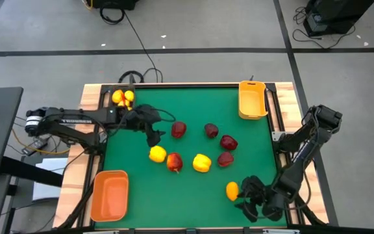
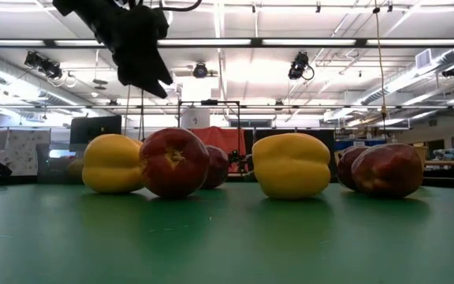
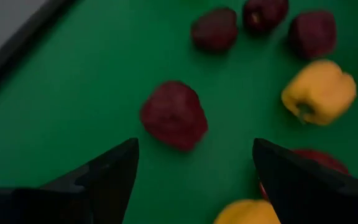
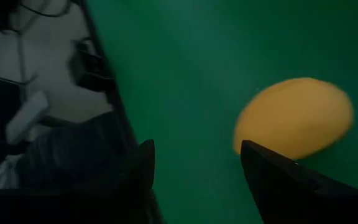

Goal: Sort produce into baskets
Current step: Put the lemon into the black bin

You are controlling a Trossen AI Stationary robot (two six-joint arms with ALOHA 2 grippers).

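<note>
The left tool (image 1: 153, 135) hovers over the green tabletop (image 1: 187, 97) near a red apple (image 1: 178, 129); the right tool (image 1: 250, 195) sits beside an orange-yellow lemon (image 1: 232, 190).

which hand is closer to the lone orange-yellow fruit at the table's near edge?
Right. The right hand sits open just beside the orange-yellow fruit; the left hand is open across the table, above the yellow pepper.

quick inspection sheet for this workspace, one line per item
surface: green mat, wooden edging.
job's things: black basket holds small yellow pieces; yellow-orange basket and orange basket look empty; red pieces and yellow pieces loose mid-mat, small orange-yellow piece near the right pincer.
clutter: nothing seen.
grippers: left pincer open, above the mat; right pincer open beside the small piece.
cables: black cable across the floor.
surroundings: grey floor, lit hall.
</note>
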